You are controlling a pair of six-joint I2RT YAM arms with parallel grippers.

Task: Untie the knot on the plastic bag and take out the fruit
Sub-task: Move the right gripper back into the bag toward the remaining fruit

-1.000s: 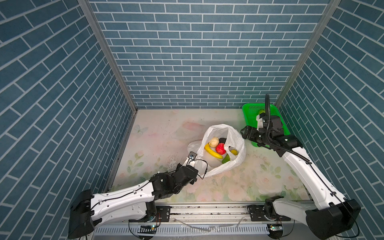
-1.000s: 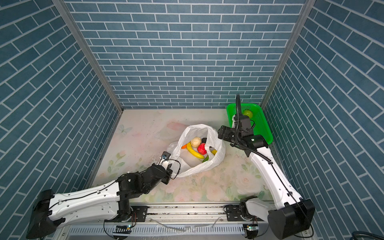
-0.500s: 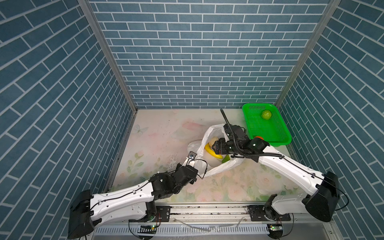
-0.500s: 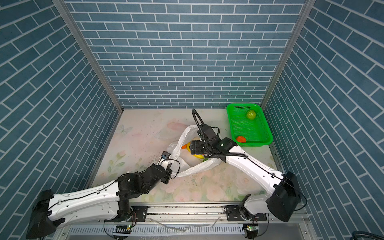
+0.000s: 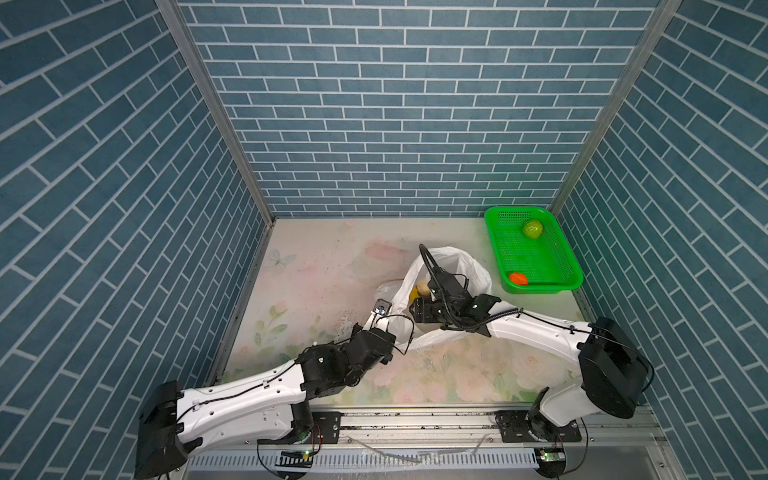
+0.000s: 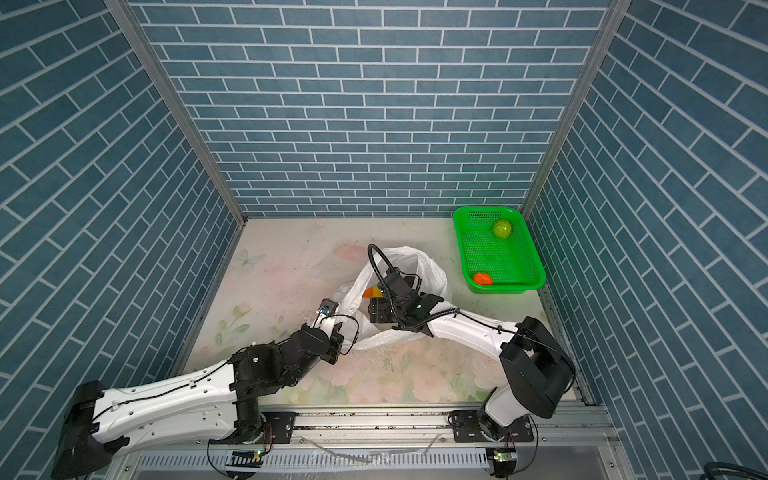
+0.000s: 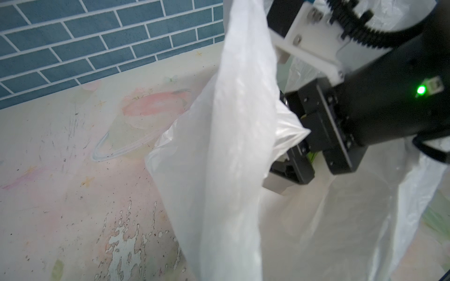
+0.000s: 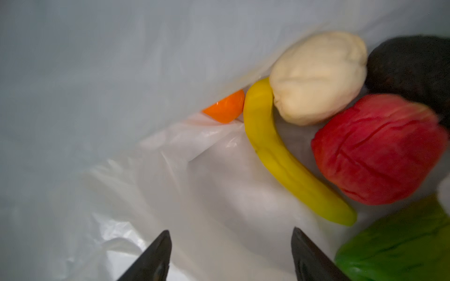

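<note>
Fresh from the two-o'clock basket (image 5: 536, 266), the right claw (image 8: 231, 243), jaws apart, dips into the plastic bag (image 5: 469, 266) over remaining fruit (image 8: 375, 148); the left claw (image 5: 381, 309) clamps its rim.

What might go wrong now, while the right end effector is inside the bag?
1. The right end effector is open above loose bag film, short of the banana; closing now may pinch film instead.
2. The left end effector alone holds the rim up; if it slips, the mouth may collapse.
</note>
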